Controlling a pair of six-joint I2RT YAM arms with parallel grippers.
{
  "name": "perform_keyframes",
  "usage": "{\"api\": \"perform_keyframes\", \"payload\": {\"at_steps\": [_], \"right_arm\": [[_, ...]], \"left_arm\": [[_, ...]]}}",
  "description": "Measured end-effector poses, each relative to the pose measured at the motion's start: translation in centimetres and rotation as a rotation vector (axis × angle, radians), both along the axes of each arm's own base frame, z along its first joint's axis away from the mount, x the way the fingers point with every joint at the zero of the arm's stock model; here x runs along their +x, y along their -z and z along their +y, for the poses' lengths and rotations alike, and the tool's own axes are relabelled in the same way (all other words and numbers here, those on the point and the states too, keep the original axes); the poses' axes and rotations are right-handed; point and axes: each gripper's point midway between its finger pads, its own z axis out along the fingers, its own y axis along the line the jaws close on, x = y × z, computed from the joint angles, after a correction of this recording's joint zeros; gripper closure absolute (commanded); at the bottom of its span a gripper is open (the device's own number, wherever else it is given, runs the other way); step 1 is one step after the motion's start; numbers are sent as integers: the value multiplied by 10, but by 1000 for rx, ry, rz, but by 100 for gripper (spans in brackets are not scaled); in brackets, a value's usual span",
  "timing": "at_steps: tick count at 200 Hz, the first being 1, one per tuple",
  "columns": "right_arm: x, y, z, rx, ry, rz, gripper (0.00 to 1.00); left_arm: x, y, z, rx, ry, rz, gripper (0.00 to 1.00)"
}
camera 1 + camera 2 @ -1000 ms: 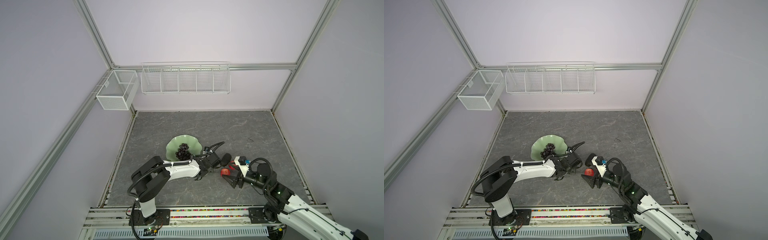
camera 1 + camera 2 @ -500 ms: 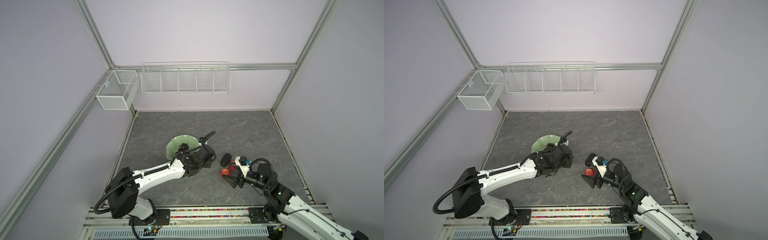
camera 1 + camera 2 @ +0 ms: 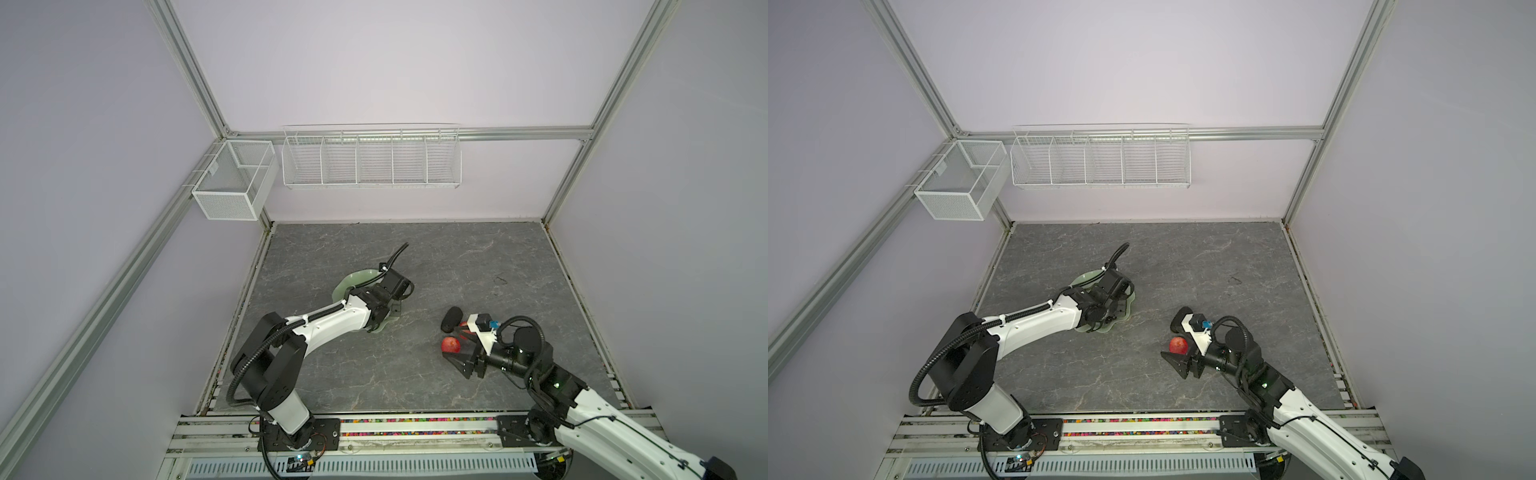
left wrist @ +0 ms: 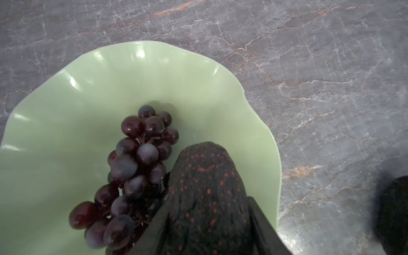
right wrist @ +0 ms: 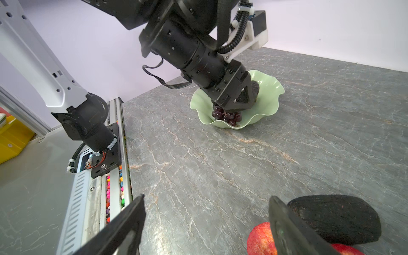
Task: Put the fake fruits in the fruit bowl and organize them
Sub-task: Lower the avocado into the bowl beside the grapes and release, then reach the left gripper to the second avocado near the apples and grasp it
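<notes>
Listing left to right, we enter what stands on the grey table (image 3: 436,257).

Item, fruit bowl (image 4: 66,92): pale green with a wavy rim, left of middle, largely covered by the left arm (image 3: 332,324) in both top views.

Item, grapes (image 4: 136,172): one dark purple bunch, lying inside the bowl.

Item, left gripper (image 4: 207,203): poised over the bowl, its fingers narrowed onto a dark speckled avocado (image 4: 205,172). This fruit hangs above the bowl's floor, just beside the grapes. Whether it touches the bowl we cannot tell.

Step in hand, as we judge it: setting this avocado down in the bowl. The next move calls for a gentle parting of the fingers right here, beside the bunch. An oval fruit on a glossy slope may roll toward the rim.

Item, second avocado (image 3: 452,319): on the table, well right of the bowl.

Item, apple (image 3: 450,344): red, on the table, close by that avocado. More red shows past one finger in the right wrist view, and we cannot tell whether it is another apple.

Item, right gripper (image 5: 206,198): well above the table, fingers wide apart and holding nothing, one finger just in front of the apple. We judge the apple its next pick.
</notes>
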Motion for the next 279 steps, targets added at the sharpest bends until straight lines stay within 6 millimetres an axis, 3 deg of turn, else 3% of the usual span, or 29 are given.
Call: {"api": "perform_keyframes", "payload": {"at_steps": [21, 45, 75, 94, 123, 147, 161, 200, 238, 279], "right_arm": [[0, 0, 0, 0, 1, 0, 12], [1, 0, 0, -3, 3, -3, 12], [1, 0, -1, -4, 7, -7, 12], [4, -1, -3, -5, 29, -15, 11], [13, -1, -13, -11, 99, -12, 11], [19, 2, -21, -17, 148, 8, 11], [24, 4, -28, -15, 186, 27, 11], [39, -7, -59, 60, 338, 29, 11], [43, -9, -72, 99, 396, 41, 11], [44, 3, -69, 82, 384, 96, 11]], "left_arm": [[8, -1, -3, 13, -1, -13, 36], [11, -4, -2, 30, -1, -27, 29], [12, -8, 0, 36, -2, -41, 28], [10, -21, -1, 14, 11, -64, 29], [-17, -56, -16, -96, 105, -104, 29], [-40, -71, -48, -234, 222, -96, 29], [-49, -63, -71, -271, 296, -59, 29], [-67, -10, -136, -261, 481, 78, 28], [-70, 23, -153, -247, 536, 150, 29], [-66, 21, -174, -255, 580, 141, 30]]}}
